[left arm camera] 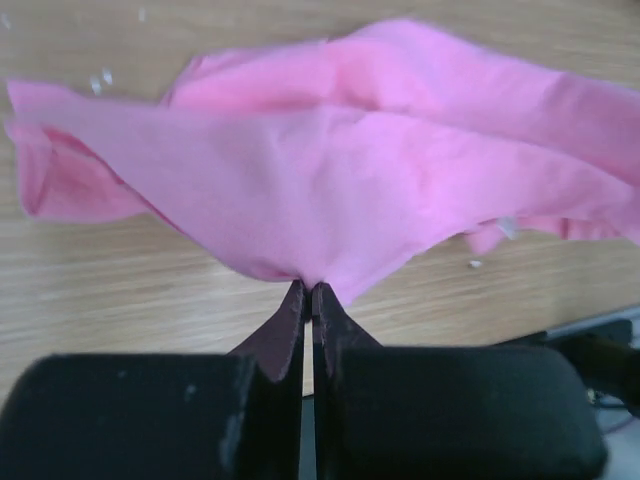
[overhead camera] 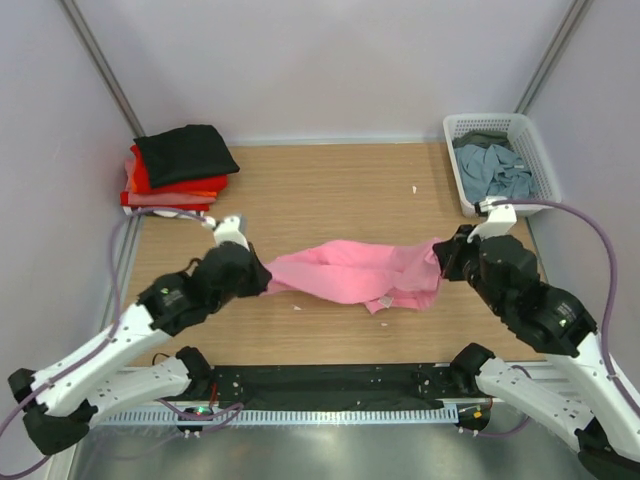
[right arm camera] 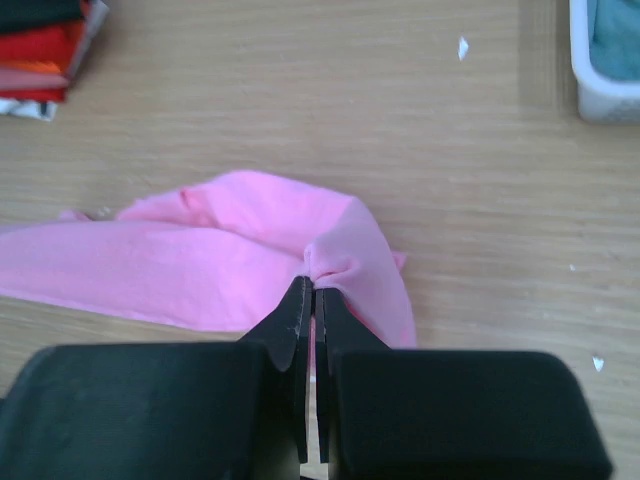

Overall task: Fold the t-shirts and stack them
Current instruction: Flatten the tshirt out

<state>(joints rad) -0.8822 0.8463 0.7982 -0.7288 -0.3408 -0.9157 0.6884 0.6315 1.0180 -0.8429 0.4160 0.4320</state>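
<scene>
The wooden table [overhead camera: 330, 190] is carrying everything. The pink t-shirt [overhead camera: 350, 272] is lying crumpled across its middle, stretching between the two arms and partly resting on the wood. At the far left corner a pile of folded t-shirts [overhead camera: 178, 168] is sitting, black on top, red and orange under it. At the far right the white basket [overhead camera: 490, 120] is holding grey-blue and dark olive t-shirts [overhead camera: 495, 170]. The left gripper [left arm camera: 308, 285] is pinching the left end of the pink t-shirt, its jaws closed tight on the cloth, and the right gripper [right arm camera: 312, 280] is pinching the right end the same way. A small white tag [overhead camera: 384, 301] is showing at the near edge of the pink cloth
</scene>
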